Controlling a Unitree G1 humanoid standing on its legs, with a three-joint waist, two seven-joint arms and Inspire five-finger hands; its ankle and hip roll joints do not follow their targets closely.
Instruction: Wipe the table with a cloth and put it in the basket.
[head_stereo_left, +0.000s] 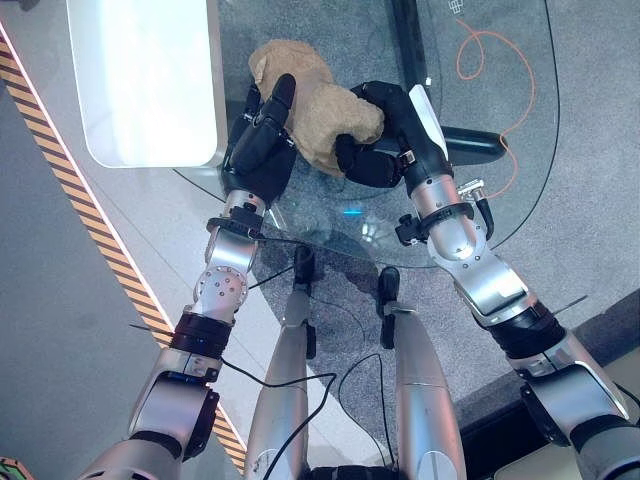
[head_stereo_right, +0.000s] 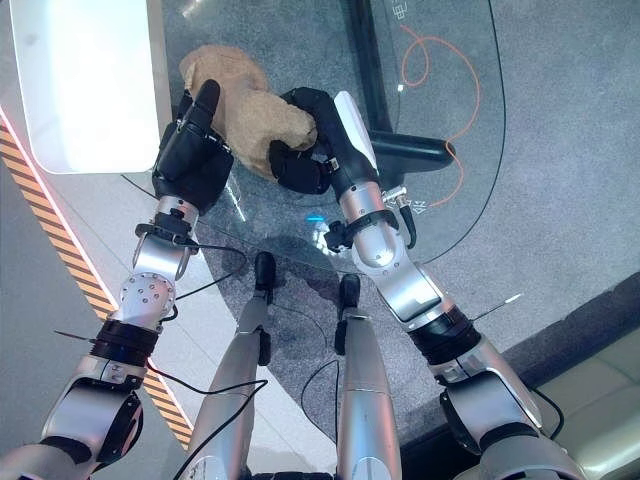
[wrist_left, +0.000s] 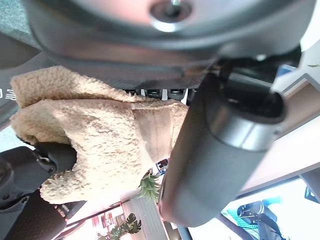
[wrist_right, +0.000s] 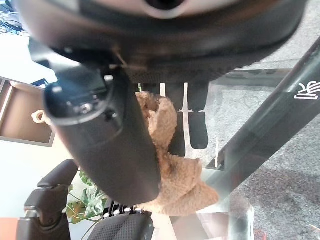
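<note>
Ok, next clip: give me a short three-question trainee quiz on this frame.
1. True or false: the fluffy tan cloth lies on the round glass table.
2. Which hand curls round the cloth? A) left hand B) right hand C) neither
3. Fill in: the left hand's thumb rests ___ the cloth.

Key: 1 false; 2 B; 3 against.

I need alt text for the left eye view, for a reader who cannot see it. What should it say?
Seen from above, both dark robot hands meet at a crumpled tan cloth above a round glass table: the right hand curls round it, the left hand touches its other side. An orange cable loops beneath the glass.
</note>
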